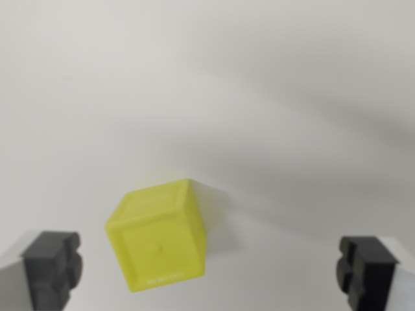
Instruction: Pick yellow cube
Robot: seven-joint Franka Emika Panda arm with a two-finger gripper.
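A plain white table (194, 78) fills everything in sight, smooth and unmarked. Soft grey shadows sweep across it in broad bands from the upper right toward the middle, and the light is even and diffuse.

End effector (207, 275): two finger pads (52, 265), black, blocky, notched like rubber
Finger bodies: pale grey, smooth, behind each black pad

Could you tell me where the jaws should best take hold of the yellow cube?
Grip the yellow cube across its two flat side faces, descending from above. It sits rotated and left of centre between the open gripper, so shifting toward the wrist view's left and twisting slightly to square up would probably help.
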